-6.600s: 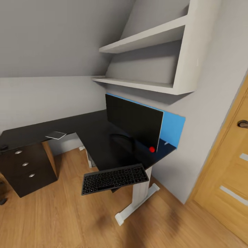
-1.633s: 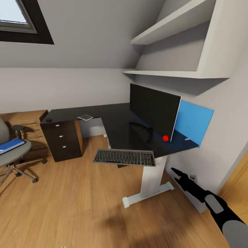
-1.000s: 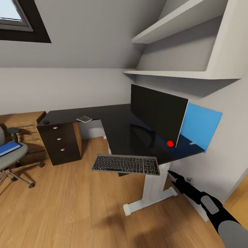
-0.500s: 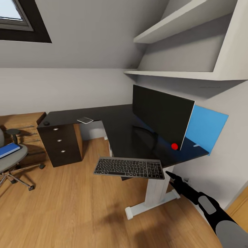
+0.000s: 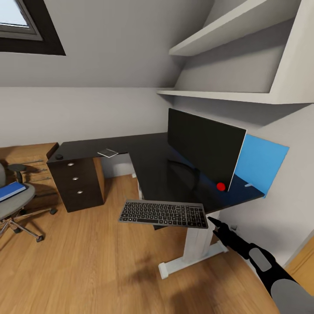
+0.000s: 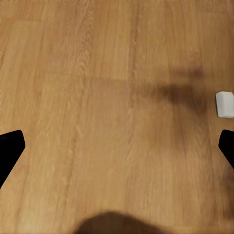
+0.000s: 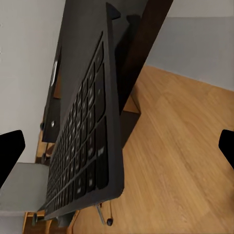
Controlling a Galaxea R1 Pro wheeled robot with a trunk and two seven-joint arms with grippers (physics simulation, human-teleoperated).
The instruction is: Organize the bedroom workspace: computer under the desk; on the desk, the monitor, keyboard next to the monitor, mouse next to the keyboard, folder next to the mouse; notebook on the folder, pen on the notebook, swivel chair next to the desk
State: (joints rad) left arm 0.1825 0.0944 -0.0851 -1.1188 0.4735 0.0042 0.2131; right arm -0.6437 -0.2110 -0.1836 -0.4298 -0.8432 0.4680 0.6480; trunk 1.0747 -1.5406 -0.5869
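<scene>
On desk (image 5: 144, 161): monitor (image 5: 205, 150) and a few small things. Keyboard (image 5: 163, 213) off its edge, near spread, empty right gripper (image 5: 213, 222); left gripper (image 6: 117, 146) likewise spread. Folder (image 5: 11, 191) on chair (image 5: 13, 205), unmoved.

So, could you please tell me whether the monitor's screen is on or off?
Off, as far as shows: the monitor stands upright on the desk with a uniformly black screen.

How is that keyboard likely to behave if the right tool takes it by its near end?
The keyboard looks a thin, rigid slab, so probably stiff and light. Held at one end by the right tool, its length may make it droop or twist. It seems to jut out over the desk edge.
</scene>
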